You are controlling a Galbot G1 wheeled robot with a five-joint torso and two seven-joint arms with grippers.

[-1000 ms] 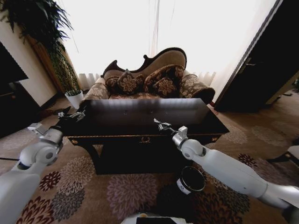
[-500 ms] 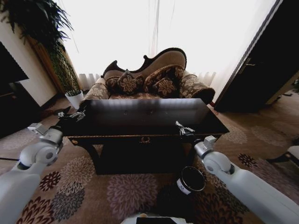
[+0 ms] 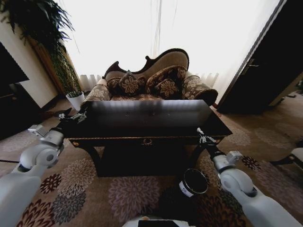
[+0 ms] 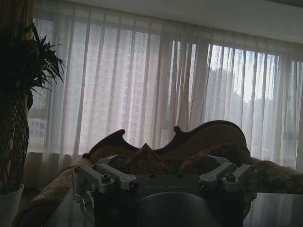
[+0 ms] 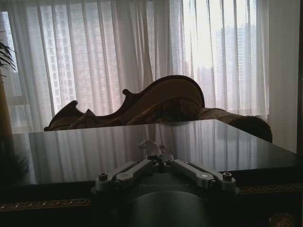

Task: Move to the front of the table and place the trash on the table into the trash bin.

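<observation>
The glossy black table (image 3: 118, 130) stands in front of me, its top reflecting the window. My right gripper (image 3: 200, 132) hangs off the table's front right corner, above and just beyond the black trash bin (image 3: 194, 182) on the carpet. In the right wrist view this gripper (image 5: 154, 150) is shut on a small white wad of trash (image 5: 151, 144). At the table's left end my left gripper (image 3: 71, 115) hovers open and holds nothing; the left wrist view shows it (image 4: 165, 182) facing the sofa. Two tiny specks (image 3: 127, 113) lie on the tabletop's far half, too small to identify.
A patterned sofa (image 3: 151, 80) with cushions stands right behind the table, before bright curtained windows. A tall plant in a white pot (image 3: 75, 99) stands at the far left. Dark furniture (image 3: 12, 101) lines the left wall and a dark door (image 3: 265, 66) the right. Flowered carpet lies around the bin.
My right gripper has moved from over the middle of the tabletop to the right and back, off the front right corner and above the bin. The left arm has not moved.
</observation>
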